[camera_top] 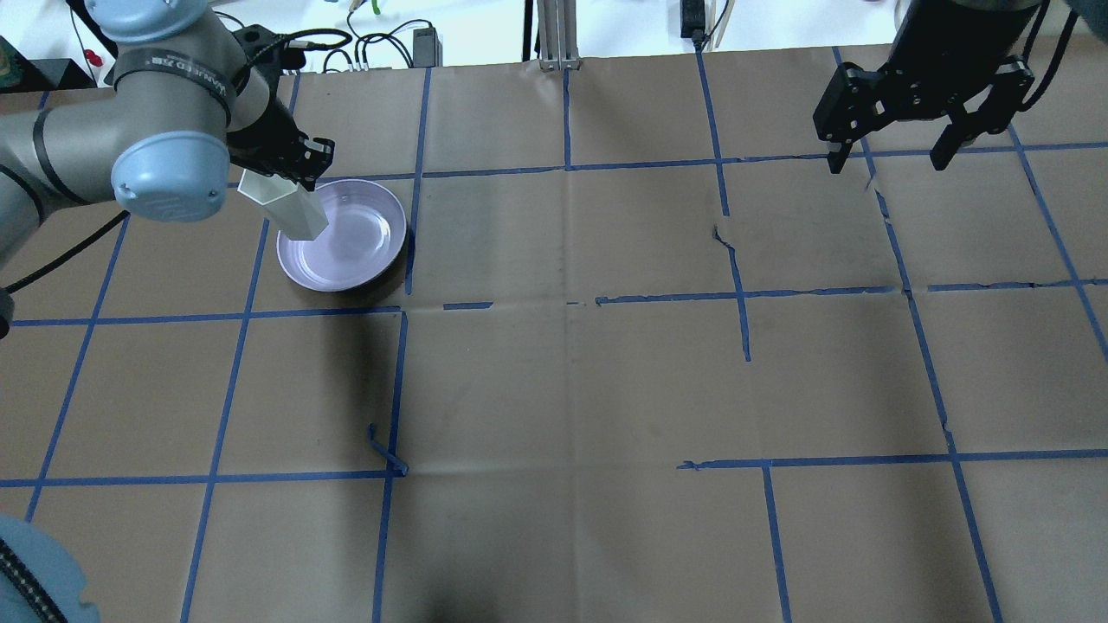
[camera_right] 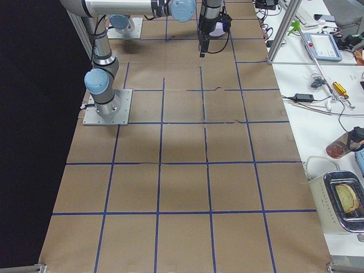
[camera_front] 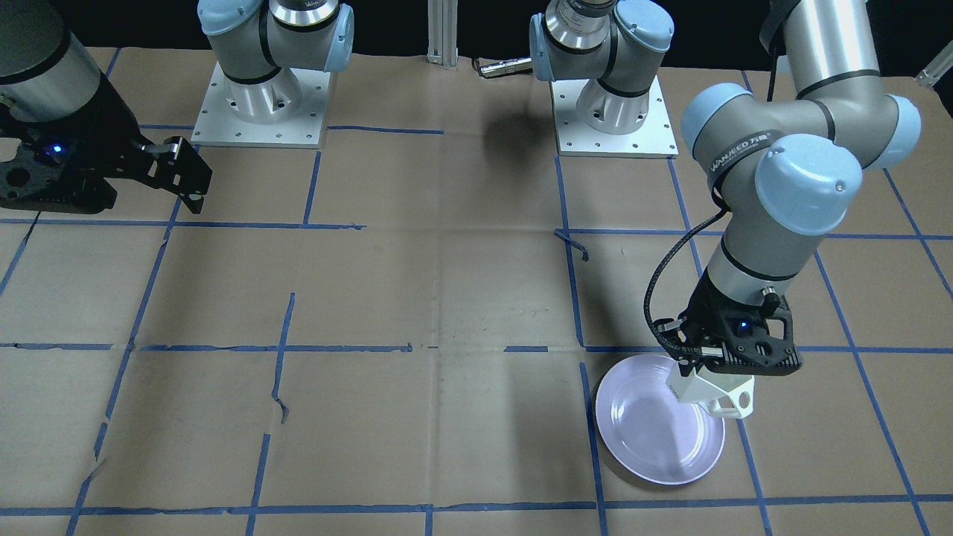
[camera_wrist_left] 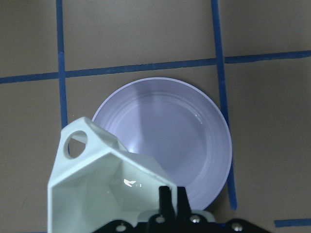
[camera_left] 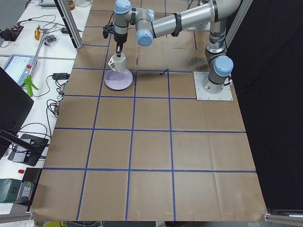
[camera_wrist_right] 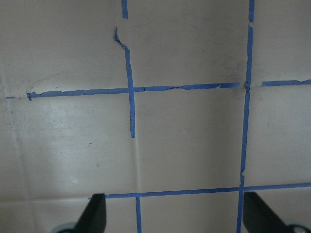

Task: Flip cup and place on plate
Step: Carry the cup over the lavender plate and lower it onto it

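The white faceted cup hangs upright, mouth up, from my left gripper, which is shut on its rim. The cup is above the edge of the pale lavender plate and tilted a little, its handle pointing away from the plate's centre. The overhead view shows the cup over the plate's left part. In the left wrist view the cup's open mouth fills the lower left, with the plate below it. My right gripper is open and empty, high over the far right of the table.
Brown paper with a blue tape grid covers the table. The two arm bases stand on metal plates at the robot's side. Loose curled bits of tape lie on the paper. A bench with tools and cables runs along the table's side opposite the arm bases.
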Robot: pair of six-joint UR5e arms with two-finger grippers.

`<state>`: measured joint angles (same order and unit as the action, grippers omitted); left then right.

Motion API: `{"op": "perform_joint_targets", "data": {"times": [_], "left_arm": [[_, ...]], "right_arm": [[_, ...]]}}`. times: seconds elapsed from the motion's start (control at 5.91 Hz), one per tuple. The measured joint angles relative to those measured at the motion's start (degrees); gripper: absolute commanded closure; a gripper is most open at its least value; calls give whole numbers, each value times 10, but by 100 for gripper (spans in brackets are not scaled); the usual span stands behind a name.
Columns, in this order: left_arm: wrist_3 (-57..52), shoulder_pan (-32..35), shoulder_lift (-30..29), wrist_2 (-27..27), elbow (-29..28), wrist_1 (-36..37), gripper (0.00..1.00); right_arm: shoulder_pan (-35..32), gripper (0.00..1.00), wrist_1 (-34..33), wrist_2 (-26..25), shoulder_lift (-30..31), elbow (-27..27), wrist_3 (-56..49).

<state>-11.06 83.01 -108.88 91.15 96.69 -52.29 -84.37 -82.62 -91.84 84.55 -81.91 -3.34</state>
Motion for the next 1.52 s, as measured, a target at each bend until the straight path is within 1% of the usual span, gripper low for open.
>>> {"op": "perform_joint_targets", "data": {"times": [0.17,0.34,0.51,0.68,0.85,1.02,1.18,1.35,1.52], "left_arm": [[4,4,-32,0,10,51,100],[7,10,-57,1,14,80,100],[7,15,-62,3,14,88,99],[7,18,-52,5,14,76,65],[6,18,-42,5,14,56,20],[6,18,-43,5,14,44,2],[7,19,-47,5,14,37,1],[7,18,-41,5,8,15,1],[7,16,-21,5,-4,-31,1]], "right_arm": [[0,0,0,0,0,0,0],[0,0,0,0,0,0,0],[0,0,0,0,0,0,0],[0,0,0,0,0,0,0],[0,0,0,0,0,0,0],[0,0,0,0,0,0,0],[0,0,0,0,0,0,0],[0,0,0,0,0,0,0],[0,0,0,0,0,0,0]]}}
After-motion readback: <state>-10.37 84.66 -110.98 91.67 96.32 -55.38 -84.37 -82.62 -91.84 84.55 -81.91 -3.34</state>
